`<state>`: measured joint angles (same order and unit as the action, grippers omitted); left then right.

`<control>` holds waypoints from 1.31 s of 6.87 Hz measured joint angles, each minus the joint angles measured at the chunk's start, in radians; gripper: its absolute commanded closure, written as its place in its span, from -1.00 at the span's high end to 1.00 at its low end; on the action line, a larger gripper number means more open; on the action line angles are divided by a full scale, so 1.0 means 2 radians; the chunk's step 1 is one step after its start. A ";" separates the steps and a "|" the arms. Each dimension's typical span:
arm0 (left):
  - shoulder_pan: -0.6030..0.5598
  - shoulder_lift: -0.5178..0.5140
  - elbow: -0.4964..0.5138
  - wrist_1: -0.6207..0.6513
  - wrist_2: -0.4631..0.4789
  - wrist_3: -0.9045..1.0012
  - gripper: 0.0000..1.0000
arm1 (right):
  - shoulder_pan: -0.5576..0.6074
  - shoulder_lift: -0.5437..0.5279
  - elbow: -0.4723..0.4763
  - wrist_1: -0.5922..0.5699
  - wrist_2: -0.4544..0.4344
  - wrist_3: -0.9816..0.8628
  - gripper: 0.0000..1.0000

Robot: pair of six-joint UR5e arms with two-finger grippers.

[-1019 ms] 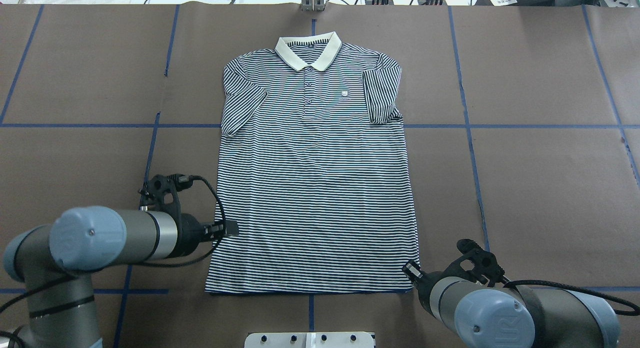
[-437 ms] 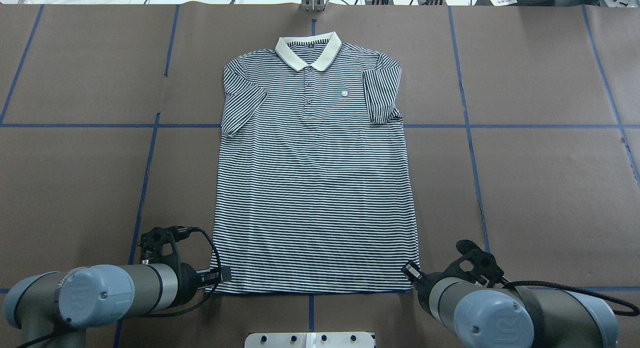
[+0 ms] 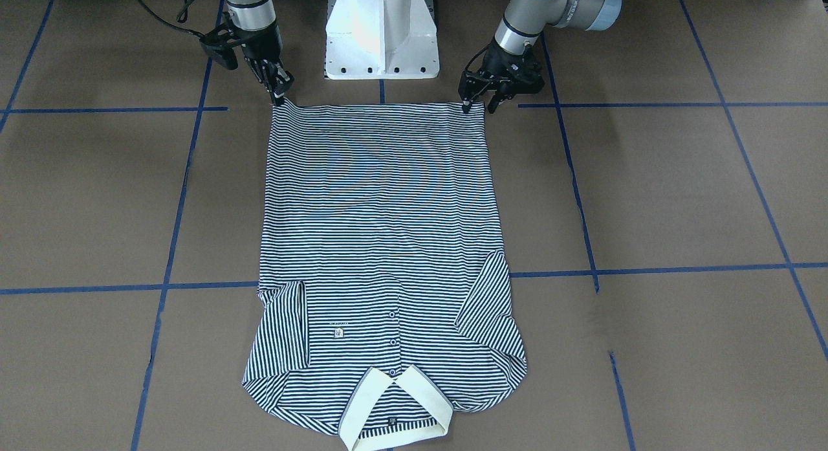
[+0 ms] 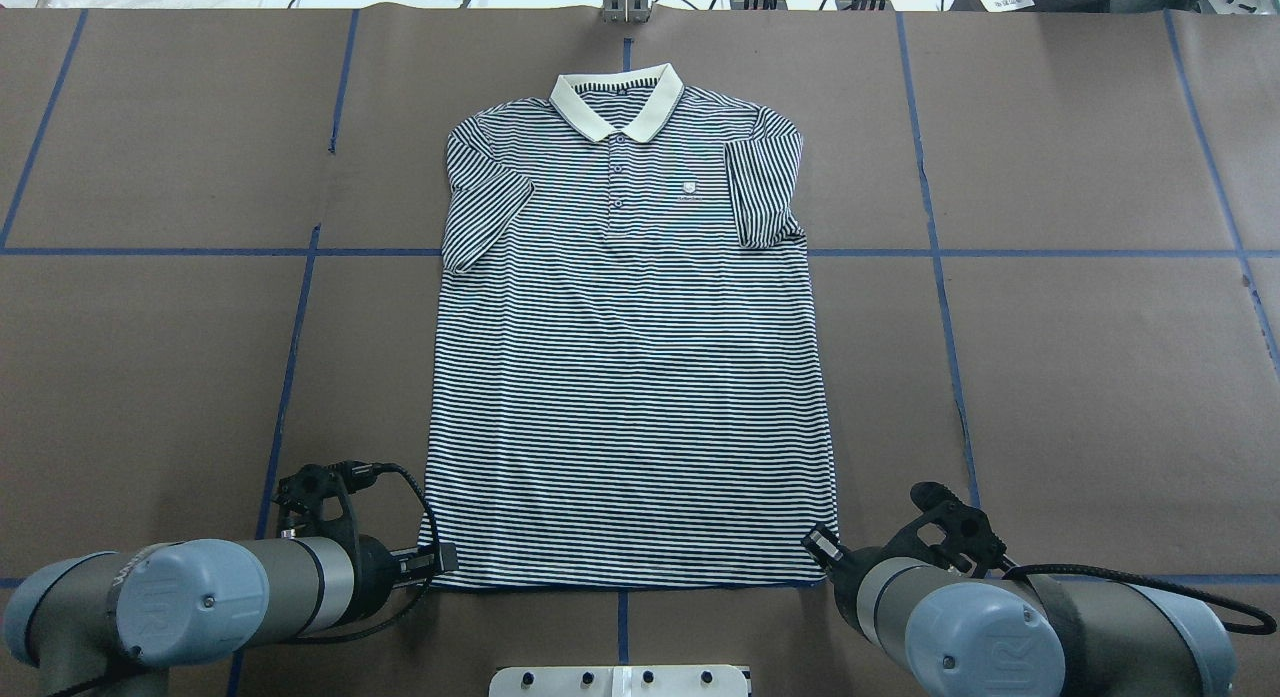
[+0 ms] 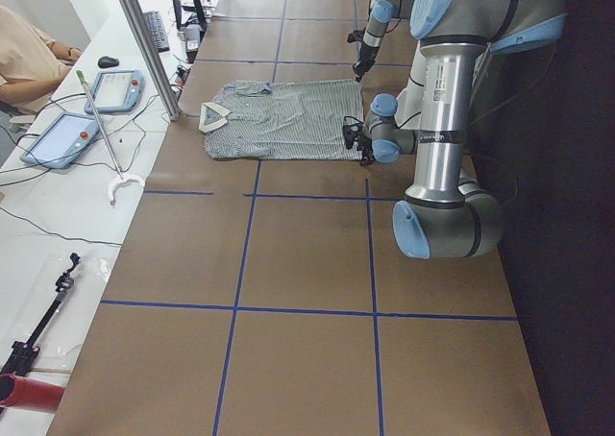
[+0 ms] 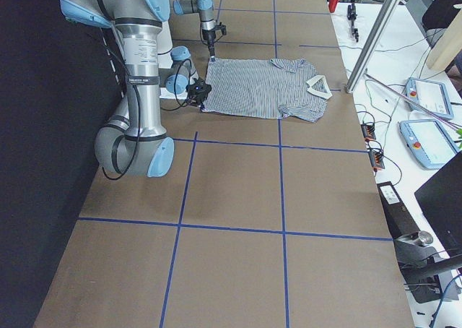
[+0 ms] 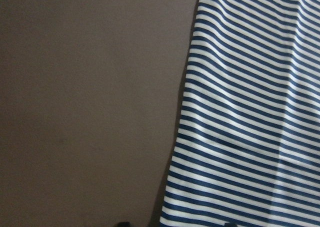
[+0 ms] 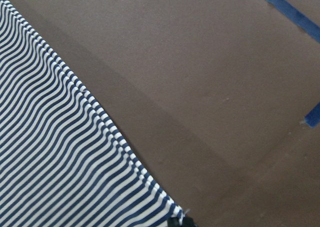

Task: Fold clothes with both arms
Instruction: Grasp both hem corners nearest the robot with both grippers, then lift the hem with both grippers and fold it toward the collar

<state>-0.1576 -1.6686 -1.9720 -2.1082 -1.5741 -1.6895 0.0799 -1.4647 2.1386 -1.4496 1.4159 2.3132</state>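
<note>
shirt: polo shirt [image 4: 630,377] lay flat and face up mid tabletop [image 4: 1050,377], collar [image 4: 615,102] at the far end, hem [image 4: 620,577] nearest the robot base.
sleeves: both sleeves [image 4: 762,192] lay turned in over the body, no loose flaps outside the outline.
left claw: left claw [image 3: 479,103] sat low at its hem corner with jaws apart, straddling the edge; the wrist view showed two tips spread either side of the fabric border, nothing gripped yet.
right claw: right claw [image 3: 279,96] was at the other hem corner; tips looked together on the corner cloth, so I read it as pinched on the shirt.
handling: thin knit, light, limp, no stiffness. It would sag between grip points and drag on the paper cover.
grip points: the two hem corners, both layers caught in each pinch, or the back panel would stay behind.
risk: uneven lift would skew the stripes and crease the fold line.
</note>
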 measured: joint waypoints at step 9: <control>0.030 0.006 -0.098 0.068 -0.001 -0.065 -1.00 | -0.005 -0.016 0.037 0.001 0.000 0.001 -1.00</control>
<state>-0.0983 -1.6568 -2.1686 -1.9720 -1.5756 -1.8201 0.0691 -1.4971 2.2123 -1.4476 1.4164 2.3147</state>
